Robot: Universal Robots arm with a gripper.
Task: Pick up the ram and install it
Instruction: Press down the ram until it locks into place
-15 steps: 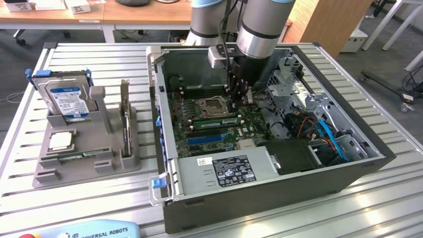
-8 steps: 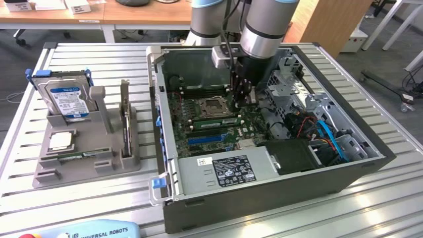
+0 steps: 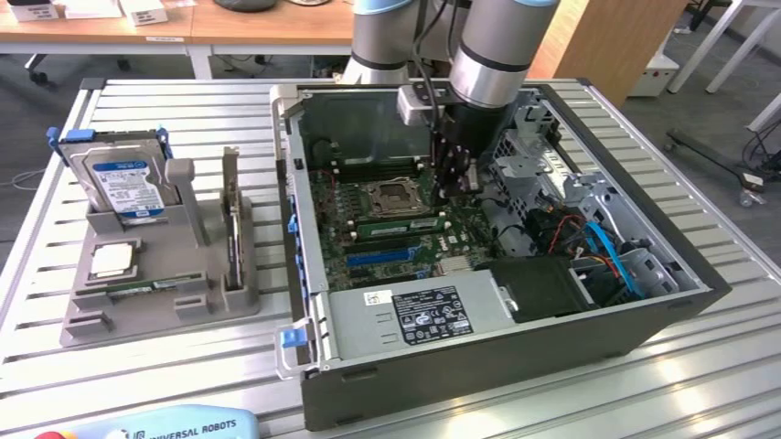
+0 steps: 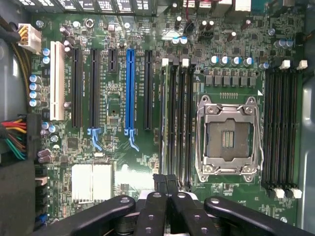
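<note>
Jaws sit closed together over the motherboard [image 4: 113, 105] beside the memory slots [image 4: 181, 128].

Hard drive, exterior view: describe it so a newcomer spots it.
At the exterior view's left, beside the open computer case, a grey holder sits on the slatted table. The hard drive stands at its far end: a big silver box with a blue-white label, unlike the small square chip lying nearer the camera.
</note>
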